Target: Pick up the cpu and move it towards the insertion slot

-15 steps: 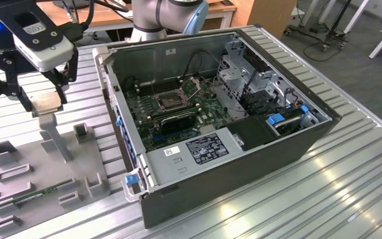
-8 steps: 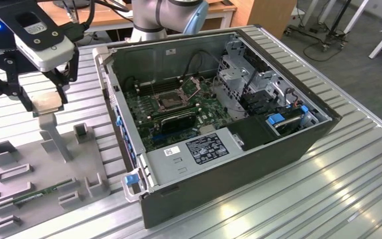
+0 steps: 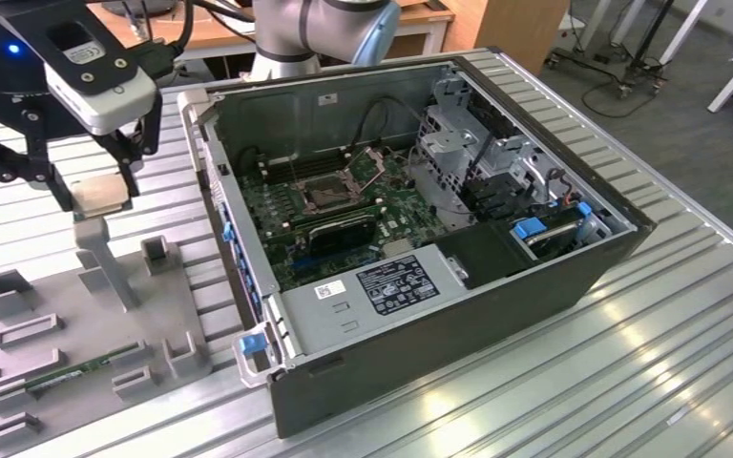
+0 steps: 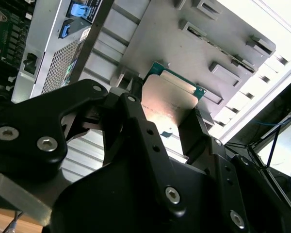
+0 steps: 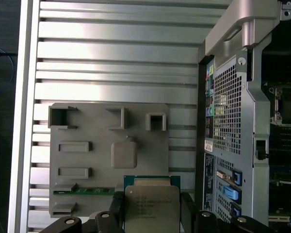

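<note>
Aloft, pincer [image 3: 98,192] grips cpu [image 5: 151,208] edges, clear above fixture [image 3: 72,307].

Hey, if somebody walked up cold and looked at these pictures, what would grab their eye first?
First the open computer case in the middle of the slatted table, its green board and the silver-framed insertion slot laid bare. Then, at the exterior view's left, the black gripper shut on the cpu, holding it above a grey parts tray, outside the case.
</note>
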Available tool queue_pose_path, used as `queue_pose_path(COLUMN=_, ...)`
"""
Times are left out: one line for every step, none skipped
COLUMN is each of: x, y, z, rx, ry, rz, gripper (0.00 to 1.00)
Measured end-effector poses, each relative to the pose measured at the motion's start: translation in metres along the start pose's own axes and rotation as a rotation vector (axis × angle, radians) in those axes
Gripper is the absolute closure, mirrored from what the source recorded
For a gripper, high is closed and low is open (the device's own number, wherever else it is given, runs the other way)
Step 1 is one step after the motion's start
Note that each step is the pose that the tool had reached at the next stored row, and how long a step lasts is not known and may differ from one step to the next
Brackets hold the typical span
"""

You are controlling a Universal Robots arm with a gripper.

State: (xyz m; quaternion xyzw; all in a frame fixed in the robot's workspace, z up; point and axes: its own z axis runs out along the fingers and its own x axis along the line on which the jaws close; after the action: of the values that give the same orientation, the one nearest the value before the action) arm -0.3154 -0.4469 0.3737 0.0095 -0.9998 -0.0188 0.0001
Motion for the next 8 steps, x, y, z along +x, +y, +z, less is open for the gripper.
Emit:
queue_pose_path(x=-0.0017, y=0.0, z=0.0, rx=0.0, ry=0.0, rz=0.0, gripper=0.45)
queue_pose_path(x=-0.0035, y=-0.0001, z=0.0, rx=0.0, ry=-0.0001, rz=0.0, gripper=0.45)
queue_pose_path(x=-0.0053, y=-0.0001, z=0.0, rx=0.0, ry=0.0, rz=0.0, gripper=0.45)
queue_pose_path(x=-0.0073, y=-0.0001, z=0.0001, rx=-0.0001, ry=-0.0001, rz=0.0, gripper=0.45)
queue_pose_path(x=-0.0093, y=-0.0002, z=0.0, rx=0.0, ry=0.0, rz=0.0, gripper=0.45)
queue_pose_path(x=-0.0112, y=-0.0002, z=0.0, rx=-0.0001, ry=-0.0001, rz=0.0, gripper=0.45)
queue_pose_path(x=-0.0132, y=-0.0003, z=0.0, rx=0.0, ry=0.0, rz=0.0, gripper=0.45)
queue_pose_path(x=-0.0152, y=-0.0003, z=0.0, rx=0.0, ry=0.0, rz=0.0, gripper=0.45)
